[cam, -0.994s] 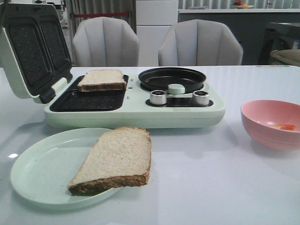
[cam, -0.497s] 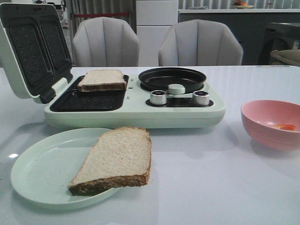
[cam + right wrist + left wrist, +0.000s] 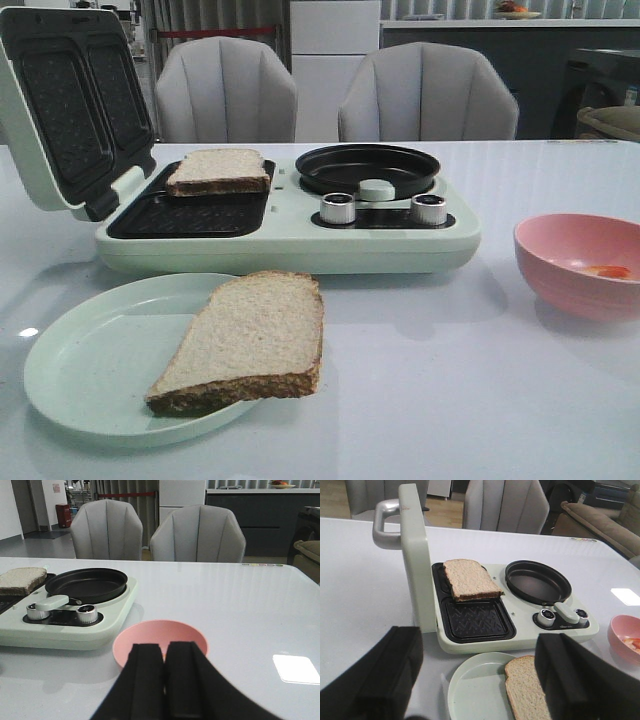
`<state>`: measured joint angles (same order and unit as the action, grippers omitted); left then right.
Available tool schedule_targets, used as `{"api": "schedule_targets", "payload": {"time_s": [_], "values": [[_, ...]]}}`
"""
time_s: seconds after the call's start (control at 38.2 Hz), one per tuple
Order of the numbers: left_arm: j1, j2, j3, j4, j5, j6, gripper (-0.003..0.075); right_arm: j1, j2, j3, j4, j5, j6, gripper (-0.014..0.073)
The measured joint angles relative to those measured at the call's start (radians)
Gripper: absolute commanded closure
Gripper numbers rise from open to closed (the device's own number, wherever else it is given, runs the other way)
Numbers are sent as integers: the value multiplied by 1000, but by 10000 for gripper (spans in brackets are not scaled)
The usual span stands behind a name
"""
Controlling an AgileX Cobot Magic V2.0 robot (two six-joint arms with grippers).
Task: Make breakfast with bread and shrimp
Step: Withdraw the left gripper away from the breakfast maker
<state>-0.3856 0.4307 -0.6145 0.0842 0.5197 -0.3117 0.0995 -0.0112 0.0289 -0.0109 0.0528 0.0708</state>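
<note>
One bread slice [image 3: 250,340] lies on the pale green plate [image 3: 100,360] at the front left, overhanging its right rim. The other bread slice [image 3: 218,170] rests on the far grill plate of the open breakfast maker [image 3: 290,245]. The shrimp [image 3: 607,270] lies inside the pink bowl [image 3: 580,262] at the right. Neither gripper shows in the front view. My left gripper [image 3: 477,680] hangs open above the plate [image 3: 475,695] and its bread [image 3: 527,690]. My right gripper [image 3: 164,652] is mostly closed, just before the pink bowl [image 3: 160,632].
The breakfast maker's lid [image 3: 70,110] stands open at the far left. A round black pan [image 3: 367,167] and two metal knobs [image 3: 338,207] sit on its right half. Two grey chairs [image 3: 428,92] stand behind the table.
</note>
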Motion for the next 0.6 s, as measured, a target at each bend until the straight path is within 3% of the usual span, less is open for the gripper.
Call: {"api": "schedule_targets", "payload": {"time_s": [0.37, 0.6], "values": [[-8, -298, 88, -2, 56, 77, 192, 0, 0, 0, 0, 0, 0, 450], [-54, -349, 157, -2, 45, 80, 192, 0, 0, 0, 0, 0, 0, 450]]}}
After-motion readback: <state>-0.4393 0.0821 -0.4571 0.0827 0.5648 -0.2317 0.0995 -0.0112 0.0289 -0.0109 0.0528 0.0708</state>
